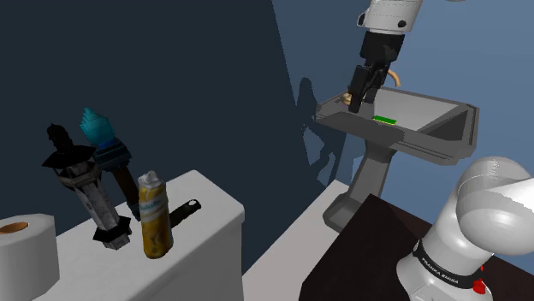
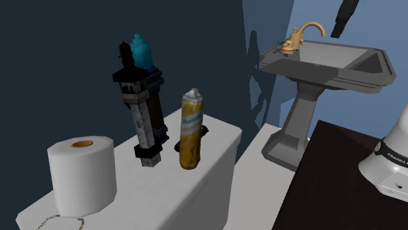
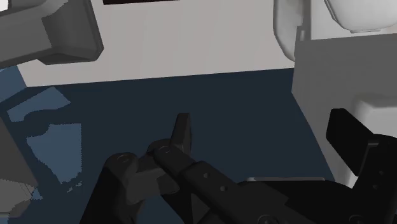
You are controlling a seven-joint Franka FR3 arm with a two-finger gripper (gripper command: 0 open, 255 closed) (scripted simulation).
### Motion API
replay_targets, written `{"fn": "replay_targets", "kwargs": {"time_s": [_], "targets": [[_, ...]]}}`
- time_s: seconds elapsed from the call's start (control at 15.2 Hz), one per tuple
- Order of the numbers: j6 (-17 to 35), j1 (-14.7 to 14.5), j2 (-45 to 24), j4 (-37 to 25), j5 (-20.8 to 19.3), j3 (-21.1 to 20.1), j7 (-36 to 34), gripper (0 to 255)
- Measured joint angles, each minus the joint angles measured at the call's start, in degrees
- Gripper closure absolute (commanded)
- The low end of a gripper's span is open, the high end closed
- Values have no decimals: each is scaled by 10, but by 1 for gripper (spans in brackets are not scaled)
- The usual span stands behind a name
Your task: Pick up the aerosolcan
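Note:
The aerosol can (image 1: 154, 214) (image 2: 191, 131) is yellow with a white and blue label and a grey cap. It stands upright on the white toilet tank (image 1: 210, 201) (image 2: 216, 140), toward the shoulder view's lower left. My black gripper (image 1: 355, 101) hangs far from the can, over the grey pedestal sink (image 1: 432, 128) near its tap. One finger (image 2: 344, 16) pokes in at the top edge of the second exterior view. In the wrist view the gripper (image 3: 267, 137) is open, nothing between its fingers, in front of the dark blue wall.
Beside the can stand a tall black-and-grey object (image 1: 86, 184) (image 2: 140, 111) and a teal-topped bottle (image 1: 103, 137) (image 2: 140, 49). A toilet roll (image 1: 21, 248) (image 2: 82, 173) sits at the tank's end. A green bar (image 1: 385, 119) lies on the sink by the brass tap (image 2: 301, 36).

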State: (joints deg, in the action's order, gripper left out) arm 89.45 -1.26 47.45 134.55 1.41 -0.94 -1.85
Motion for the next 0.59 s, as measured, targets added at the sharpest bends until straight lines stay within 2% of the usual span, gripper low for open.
{"fn": "replay_targets", "kwargs": {"time_s": [0.2, 0.59], "targets": [[3, -3, -5, -2, 12, -18, -25, 0], [22, -9, -58, -34, 60, -97, -135, 0]]}}
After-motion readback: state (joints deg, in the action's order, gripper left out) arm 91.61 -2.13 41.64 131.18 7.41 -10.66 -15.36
